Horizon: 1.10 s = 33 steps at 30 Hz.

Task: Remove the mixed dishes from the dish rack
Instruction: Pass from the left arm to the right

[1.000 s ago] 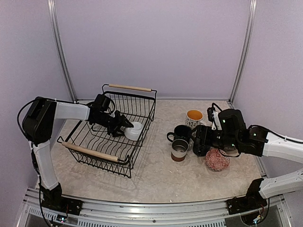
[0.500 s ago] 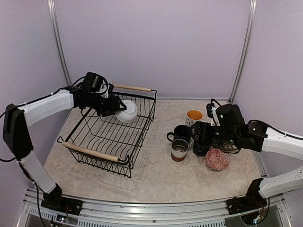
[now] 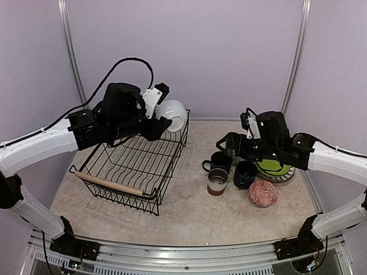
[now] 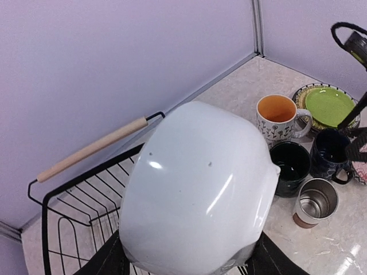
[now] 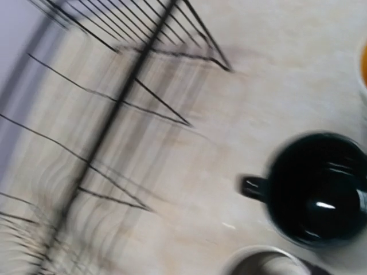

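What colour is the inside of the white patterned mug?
Orange. The mug shows best in the left wrist view, where you look down into it.

Readable text: none, in any of the three views.
White mug with orange inside point(image 4: 277, 130): dark flower-and-stem drawings on the wall, no letters or numbers.
Glossy white bowl point(image 4: 195, 189): bare glaze with a few tiny specks, no mark to read.
Right wrist view: too blurred to make out any writing.
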### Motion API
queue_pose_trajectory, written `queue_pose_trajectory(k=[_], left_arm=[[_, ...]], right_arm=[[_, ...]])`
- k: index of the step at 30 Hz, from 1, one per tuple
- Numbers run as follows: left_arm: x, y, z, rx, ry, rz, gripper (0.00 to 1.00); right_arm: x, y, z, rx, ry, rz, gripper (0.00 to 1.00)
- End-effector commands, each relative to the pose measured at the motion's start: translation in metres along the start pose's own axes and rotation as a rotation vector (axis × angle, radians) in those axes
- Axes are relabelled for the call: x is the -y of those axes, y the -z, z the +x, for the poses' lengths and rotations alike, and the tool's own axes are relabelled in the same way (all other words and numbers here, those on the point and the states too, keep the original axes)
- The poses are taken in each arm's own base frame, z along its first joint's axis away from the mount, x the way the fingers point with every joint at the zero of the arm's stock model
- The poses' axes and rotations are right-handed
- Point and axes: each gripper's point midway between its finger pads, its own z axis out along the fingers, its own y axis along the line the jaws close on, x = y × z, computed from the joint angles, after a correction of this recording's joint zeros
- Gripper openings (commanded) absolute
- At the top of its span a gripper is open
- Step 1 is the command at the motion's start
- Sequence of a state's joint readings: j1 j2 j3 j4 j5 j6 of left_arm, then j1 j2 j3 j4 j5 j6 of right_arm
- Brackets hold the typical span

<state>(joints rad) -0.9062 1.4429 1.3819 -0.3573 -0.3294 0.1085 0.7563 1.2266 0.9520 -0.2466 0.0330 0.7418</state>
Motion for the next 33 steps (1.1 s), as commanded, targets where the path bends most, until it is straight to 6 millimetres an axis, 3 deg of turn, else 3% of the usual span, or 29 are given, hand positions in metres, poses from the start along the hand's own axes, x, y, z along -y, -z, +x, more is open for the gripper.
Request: queue_pose_trajectory(k=[1,6,11,14,21,27,33], left_arm=[[0.008,0.007,-0.031,0.169,-0.281,-0.161,0.27],[0.032,0.004,-0.043,0.284,-0.460,-0.247,0.26],[0.043,-0.006,-0.053,0.359,-0.598,-0.347,0.25],[0.055,-0.019,-0.047,0.360,-0.675,-0.365,0.25],[0.070,-0.031,-0.043,0.374,-0.710,-0.354,0.24],[0.082,-0.037,-0.038,0.376,-0.741,-0.340,0.24],[0.086,-0.043,-0.036,0.371,-0.756,-0.344,0.24]], right_arm=[[-0.047,0.016,-0.027,0.029,-0.177,-0.313,0.93],[-0.070,0.027,-0.052,0.047,-0.356,-0.403,0.94],[-0.082,0.014,-0.058,-0.017,-0.600,-0.440,0.94],[-0.093,0.009,-0.066,-0.014,-0.657,-0.464,0.94],[-0.099,-0.006,-0.068,-0.014,-0.837,-0.499,0.96],[-0.106,-0.009,-0.082,0.024,-0.882,-0.521,1.00],[-0.111,-0.022,-0.076,-0.022,-0.945,-0.530,0.95]])
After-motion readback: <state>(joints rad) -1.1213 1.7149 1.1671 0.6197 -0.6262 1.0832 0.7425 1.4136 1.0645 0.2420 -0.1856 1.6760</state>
